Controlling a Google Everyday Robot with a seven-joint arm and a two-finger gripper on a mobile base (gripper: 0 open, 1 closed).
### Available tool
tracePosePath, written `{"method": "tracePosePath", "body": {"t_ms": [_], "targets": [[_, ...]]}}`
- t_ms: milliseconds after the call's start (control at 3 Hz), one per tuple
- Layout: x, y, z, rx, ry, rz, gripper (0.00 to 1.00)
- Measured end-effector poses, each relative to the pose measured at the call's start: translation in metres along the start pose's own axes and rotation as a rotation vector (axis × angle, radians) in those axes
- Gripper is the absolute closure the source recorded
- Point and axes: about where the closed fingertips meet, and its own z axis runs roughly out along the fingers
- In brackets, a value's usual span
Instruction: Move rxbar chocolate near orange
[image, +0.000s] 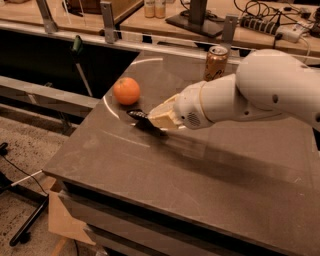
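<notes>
The orange (126, 90) sits on the left part of the dark table (200, 170). My gripper (159, 119) reaches in from the right, just right of and below the orange. It is starting to open around the rxbar chocolate (138, 115), whose thin black end sticks out to the left from between the tan fingers (165, 112). The bar's tip is a short gap from the orange, low over the table. The rest of the bar is hidden in the gripper.
A gold-tan drink can (215, 62) stands at the table's back, partly behind my white arm (260, 87). A railing (107, 22) and a bench with cables run behind. The table's left edge drops to the floor.
</notes>
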Motion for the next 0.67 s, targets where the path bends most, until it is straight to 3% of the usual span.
{"method": "tracePosePath", "body": {"t_ms": [667], "targets": [[-0.0237,-0.0028,0.0285,0.016,-0.028,-0.027,0.39]]}}
